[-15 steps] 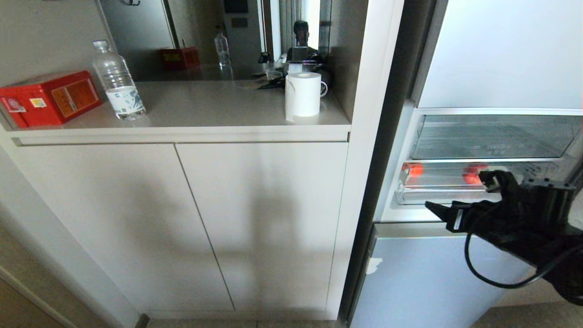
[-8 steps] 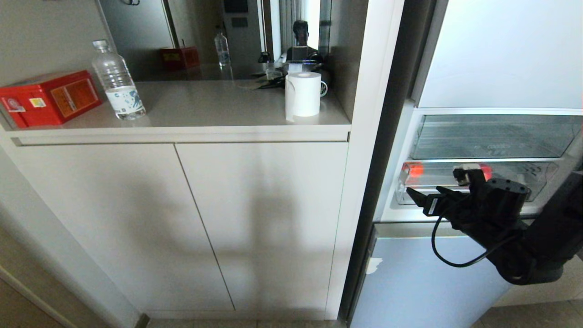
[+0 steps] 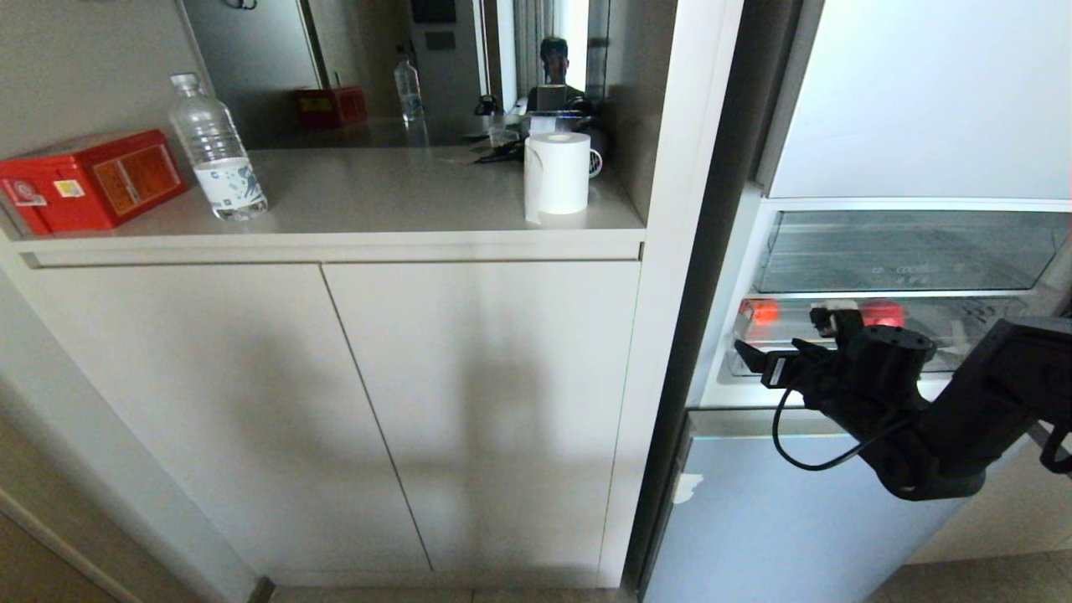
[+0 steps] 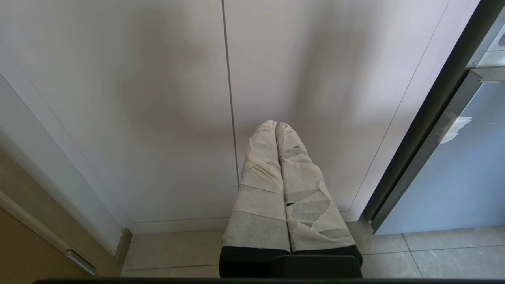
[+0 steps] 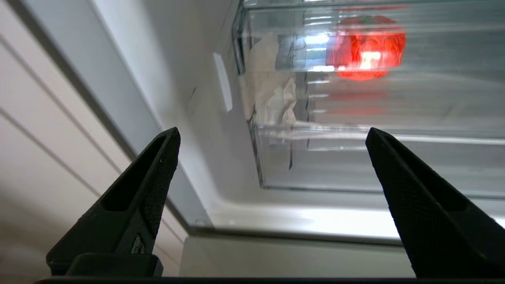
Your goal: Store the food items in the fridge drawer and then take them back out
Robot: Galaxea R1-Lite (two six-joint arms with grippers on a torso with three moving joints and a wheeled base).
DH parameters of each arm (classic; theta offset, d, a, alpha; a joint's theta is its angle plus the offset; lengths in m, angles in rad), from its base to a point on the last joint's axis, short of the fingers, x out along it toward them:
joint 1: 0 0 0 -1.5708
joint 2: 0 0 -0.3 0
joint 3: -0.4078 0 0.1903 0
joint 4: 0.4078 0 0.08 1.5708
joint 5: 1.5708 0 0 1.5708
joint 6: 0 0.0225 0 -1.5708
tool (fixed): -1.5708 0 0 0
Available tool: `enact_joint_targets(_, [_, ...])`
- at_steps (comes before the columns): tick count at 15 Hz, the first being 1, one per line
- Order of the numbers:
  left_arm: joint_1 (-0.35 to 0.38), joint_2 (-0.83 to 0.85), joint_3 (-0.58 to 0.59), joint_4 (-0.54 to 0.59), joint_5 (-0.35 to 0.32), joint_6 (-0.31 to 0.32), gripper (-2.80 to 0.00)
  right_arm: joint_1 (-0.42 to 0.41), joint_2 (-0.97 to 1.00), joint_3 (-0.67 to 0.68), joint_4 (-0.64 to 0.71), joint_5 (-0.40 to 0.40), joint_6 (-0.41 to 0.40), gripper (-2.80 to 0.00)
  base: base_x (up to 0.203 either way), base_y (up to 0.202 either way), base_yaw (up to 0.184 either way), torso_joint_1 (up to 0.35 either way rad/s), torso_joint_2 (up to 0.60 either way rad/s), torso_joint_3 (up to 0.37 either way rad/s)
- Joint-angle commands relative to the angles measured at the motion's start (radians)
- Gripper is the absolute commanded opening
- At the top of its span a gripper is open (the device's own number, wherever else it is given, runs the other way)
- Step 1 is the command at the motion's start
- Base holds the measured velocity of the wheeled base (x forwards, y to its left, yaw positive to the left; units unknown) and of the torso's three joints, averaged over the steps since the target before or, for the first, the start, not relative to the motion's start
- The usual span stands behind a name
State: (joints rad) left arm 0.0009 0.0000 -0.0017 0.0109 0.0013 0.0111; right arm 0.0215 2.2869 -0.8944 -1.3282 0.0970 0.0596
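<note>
The beige countertop (image 3: 377, 193) carried a red box (image 3: 88, 178) at its left end, a clear water bottle (image 3: 216, 151) just beside it, and a white paper roll (image 3: 557, 173) near the right edge. In the fridge, the shallow clear fridge drawer (image 3: 963, 322) held two red food items (image 3: 760, 312), one at its left end.

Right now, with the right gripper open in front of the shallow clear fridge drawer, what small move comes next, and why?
Probably ease the open right gripper forward onto the shallow clear drawer's front edge to pull it out. Both red food pieces sit behind its clear front wall, so neither looks reachable until the drawer slides out.
</note>
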Motion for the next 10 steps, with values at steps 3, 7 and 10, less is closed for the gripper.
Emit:
enact_joint_targets(3, [0.001, 0.002, 0.0, 0.0, 0.0, 0.0, -2.8, 0.0, 0.04, -0.082, 0.022, -0.009, 0.008, 0.0, 0.0, 0.0, 0.0, 0.0, 0.0, 0.0])
enact_joint_targets(7, [0.001, 0.002, 0.0, 0.0, 0.0, 0.0, -2.8, -0.003, 0.043, -0.155, 0.066, -0.023, 0.009, 0.0, 0.0, 0.0, 0.0, 0.0, 0.0, 0.0])
enact_joint_targets(10, [0.001, 0.002, 0.0, 0.001, 0.0, 0.001, -2.8, -0.002, 0.051, -0.166, 0.075, -0.023, 0.018, 0.0, 0.0, 0.0, 0.0, 0.0, 0.0, 0.0])
